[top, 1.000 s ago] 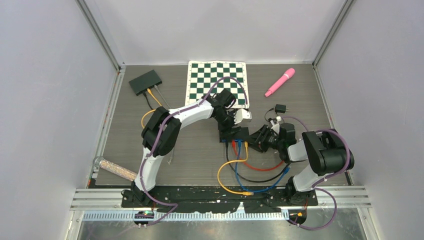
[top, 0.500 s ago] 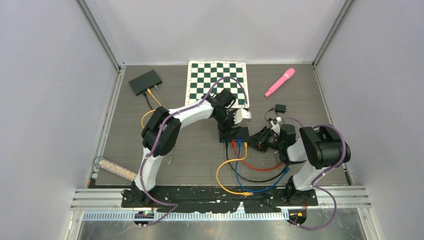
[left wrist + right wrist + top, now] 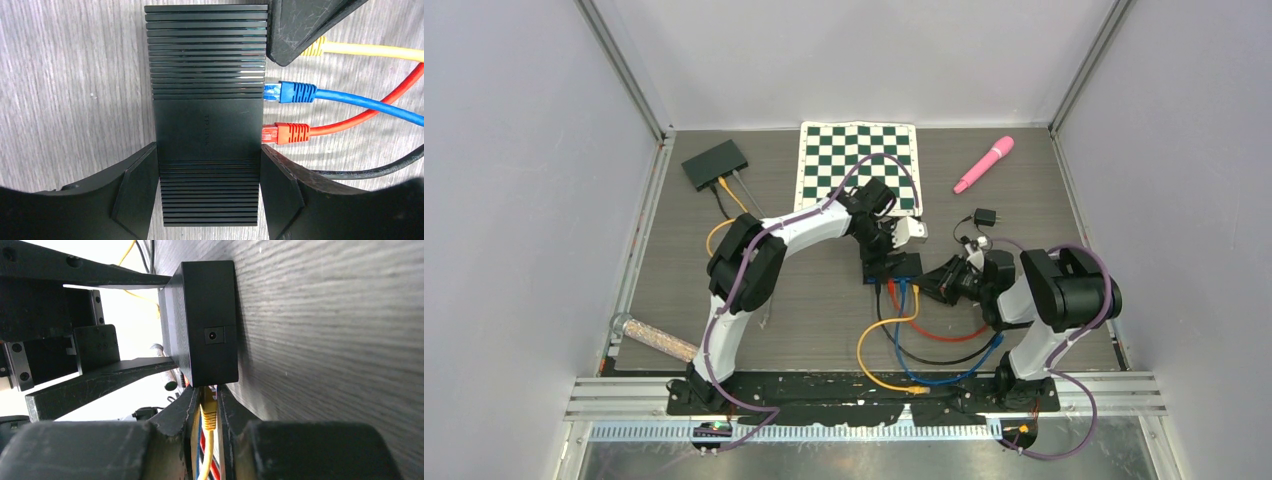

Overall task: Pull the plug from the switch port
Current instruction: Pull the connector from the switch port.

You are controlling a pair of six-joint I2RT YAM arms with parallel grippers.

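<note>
A black ribbed switch [image 3: 207, 120] lies flat on the table, and my left gripper [image 3: 209, 167] is shut on its two long sides. Yellow [image 3: 315, 48], blue [image 3: 295, 92] and red [image 3: 290, 133] plugs sit in its ports, with a black cable [image 3: 380, 167] beside them. In the right wrist view my right gripper [image 3: 208, 392] is shut on the yellow plug [image 3: 208, 410], right at the switch [image 3: 202, 320] face. From above, the right gripper [image 3: 934, 283] meets the switch [image 3: 894, 267] from the right.
A second black switch [image 3: 715, 163] with cables lies back left. A green chessboard mat [image 3: 859, 160] is behind the arms, a pink cylinder [image 3: 984, 164] and small black adapter [image 3: 985, 216] to the right. Looped cables [image 3: 904, 350] lie in front; a clear tube [image 3: 652, 338] sits near left.
My right gripper's fingers have closed in onto the yellow plug, and the right arm has shifted slightly left. The left arm and switch have not moved.
</note>
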